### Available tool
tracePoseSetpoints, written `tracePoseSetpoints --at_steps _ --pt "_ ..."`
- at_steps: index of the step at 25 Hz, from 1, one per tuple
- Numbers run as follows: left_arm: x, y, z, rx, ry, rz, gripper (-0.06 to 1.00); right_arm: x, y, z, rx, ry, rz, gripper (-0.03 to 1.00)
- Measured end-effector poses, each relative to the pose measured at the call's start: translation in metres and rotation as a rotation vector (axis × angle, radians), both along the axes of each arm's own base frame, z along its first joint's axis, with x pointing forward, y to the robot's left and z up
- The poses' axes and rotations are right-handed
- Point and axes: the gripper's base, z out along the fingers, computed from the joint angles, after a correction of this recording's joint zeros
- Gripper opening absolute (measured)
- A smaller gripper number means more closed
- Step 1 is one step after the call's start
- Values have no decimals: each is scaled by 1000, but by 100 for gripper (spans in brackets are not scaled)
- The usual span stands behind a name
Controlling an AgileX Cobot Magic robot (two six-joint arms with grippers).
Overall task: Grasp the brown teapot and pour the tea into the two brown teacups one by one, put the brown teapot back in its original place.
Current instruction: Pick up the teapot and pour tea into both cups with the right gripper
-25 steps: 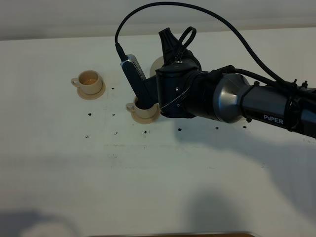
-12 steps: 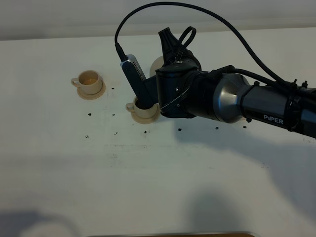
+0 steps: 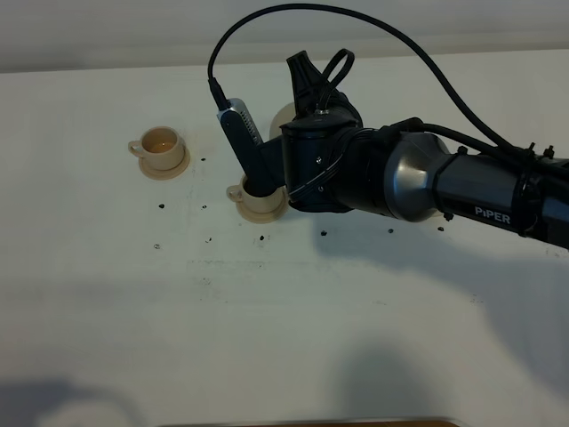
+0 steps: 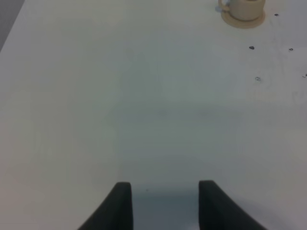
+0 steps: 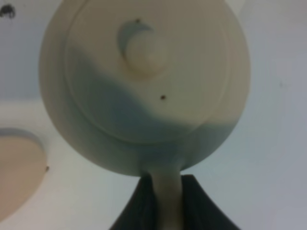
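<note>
The right gripper [image 5: 169, 194] holds the round squat beige-tan ceramic teapot [image 5: 144, 86] by its loop handle [image 5: 168, 211]. Its two dark fingers [image 5: 141, 208] are closed narrow on the handle, one on each side. The right wrist view looks down on the lid with its round knob [image 5: 144, 50]. Beside the teapot a round beige thing [image 5: 14, 177] shows only in part, and I cannot tell if it is a cup or a saucer. In the high view the black right arm [image 3: 427, 182] reaches from the right across the middle of the white table [image 3: 267, 338] and hides most of the teapot. Only a pale piece of it shows at the far side of the wrist. Just near and left of that piece stands the second teacup [image 3: 263, 203], a small beige-tan ceramic cup on a small matching saucer [image 3: 258, 216], and the arm's parts cover its top. The left teacup [image 3: 162, 142], of the same kind and with its handle to the left, stands on its own small saucer [image 3: 167, 169], well apart to the far left. Small dark specks [image 3: 206, 240] lie on the table near the cups. The left gripper [image 4: 165, 206] hangs over bare table with its fingers well apart and nothing between them.
</note>
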Motion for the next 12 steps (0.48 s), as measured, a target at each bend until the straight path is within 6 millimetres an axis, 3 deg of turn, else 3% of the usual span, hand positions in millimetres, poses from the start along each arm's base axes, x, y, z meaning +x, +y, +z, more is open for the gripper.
tracePoseSetpoints --at_steps 12 --pt "0 0 0 0 0 0 31 -4 0 -5 224 37 -181 11"
